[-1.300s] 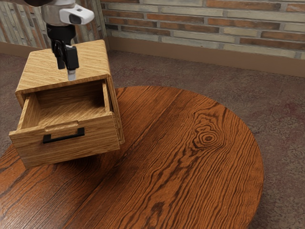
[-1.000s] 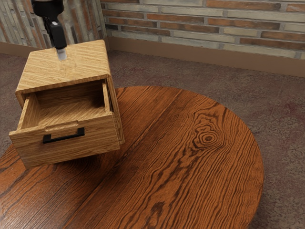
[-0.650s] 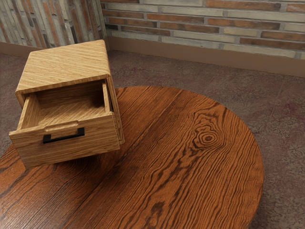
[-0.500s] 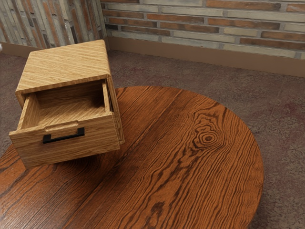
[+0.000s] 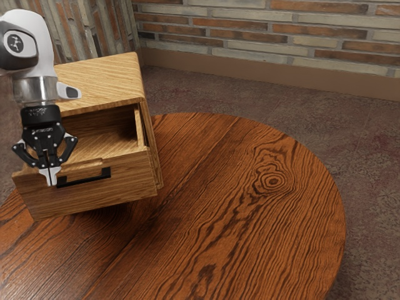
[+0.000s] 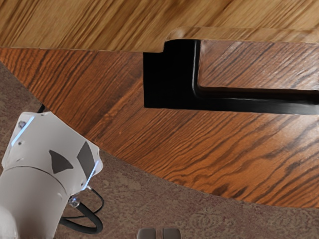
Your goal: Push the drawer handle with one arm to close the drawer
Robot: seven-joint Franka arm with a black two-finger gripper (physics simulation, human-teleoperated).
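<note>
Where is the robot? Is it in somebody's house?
Maybe a room in a house, but it's computer-made. There's a brick wall, a carpet-like floor and a round wooden table with a little drawer cabinet on it.

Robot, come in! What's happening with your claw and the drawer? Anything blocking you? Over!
Claw shut, near black handle. Drawer open, not pushed in yet. No blocker seen. Over.
</note>
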